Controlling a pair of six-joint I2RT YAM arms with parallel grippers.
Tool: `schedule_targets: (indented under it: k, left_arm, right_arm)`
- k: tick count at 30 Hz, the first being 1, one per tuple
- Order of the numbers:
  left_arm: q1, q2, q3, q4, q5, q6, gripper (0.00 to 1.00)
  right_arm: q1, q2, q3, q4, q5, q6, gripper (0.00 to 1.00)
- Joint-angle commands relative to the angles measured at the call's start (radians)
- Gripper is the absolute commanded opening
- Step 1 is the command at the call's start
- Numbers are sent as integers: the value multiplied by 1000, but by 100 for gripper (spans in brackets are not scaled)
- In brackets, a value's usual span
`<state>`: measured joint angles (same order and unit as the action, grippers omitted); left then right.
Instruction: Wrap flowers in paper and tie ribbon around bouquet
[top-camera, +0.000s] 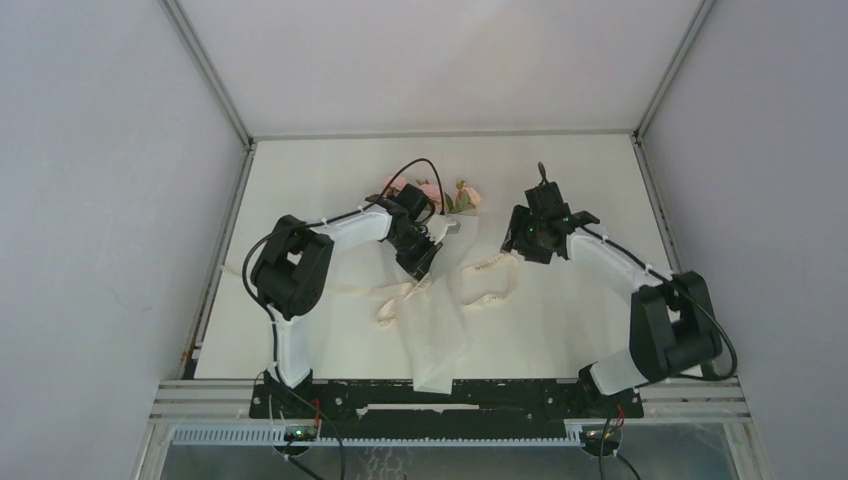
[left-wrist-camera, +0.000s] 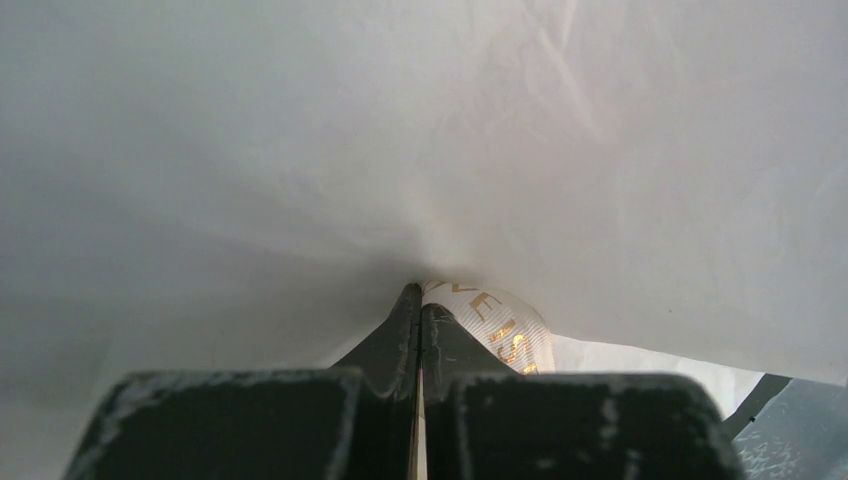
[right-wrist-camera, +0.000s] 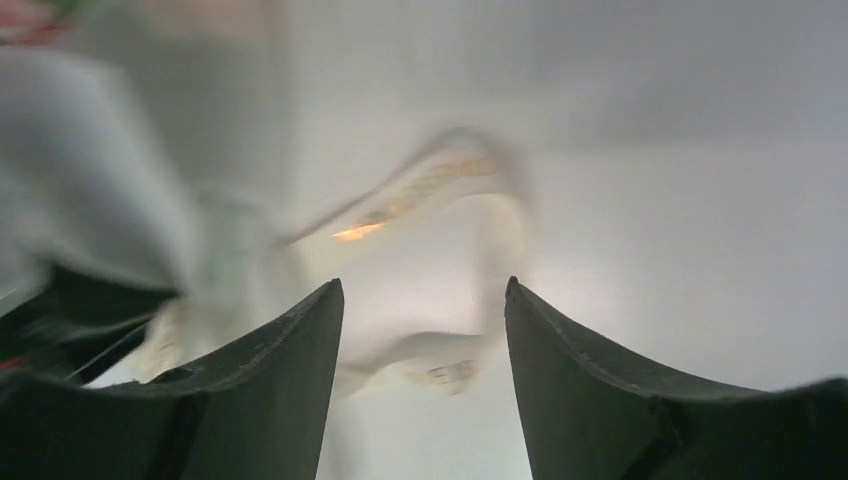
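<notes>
The bouquet lies mid-table: pink flowers (top-camera: 432, 192) at the far end and a cone of translucent white paper (top-camera: 435, 330) running toward the near edge. My left gripper (top-camera: 420, 262) presses against the cone's upper part. In the left wrist view it (left-wrist-camera: 420, 295) is shut on the cream ribbon (left-wrist-camera: 495, 328) with gold lettering, and the paper (left-wrist-camera: 420, 130) fills the view above. The ribbon (top-camera: 490, 266) trails in loops to the right of the cone. My right gripper (top-camera: 517, 240) hovers over those loops; it (right-wrist-camera: 423, 285) stands open and holds nothing, with the blurred ribbon (right-wrist-camera: 430, 190) below.
A ribbon tail (top-camera: 392, 303) lies left of the cone. A black cable (top-camera: 412, 166) arches over the left wrist beside the flowers. White walls and metal frame rails (top-camera: 240, 170) enclose the table, and the arm bases sit on the near rail (top-camera: 450, 395).
</notes>
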<state>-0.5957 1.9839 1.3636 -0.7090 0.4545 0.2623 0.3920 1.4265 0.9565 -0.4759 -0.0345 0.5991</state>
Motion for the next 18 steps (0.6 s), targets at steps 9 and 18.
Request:
schedule_targets:
  k: [9, 18]
  left_arm:
    - [-4, -28, -15, 42, -21, 12, 0]
    - [-4, -48, 3, 35, -43, 22, 0]
  right_arm:
    - [-48, 327, 174, -227, 48, -240, 73]
    - [-74, 384, 163, -122, 14, -204, 0]
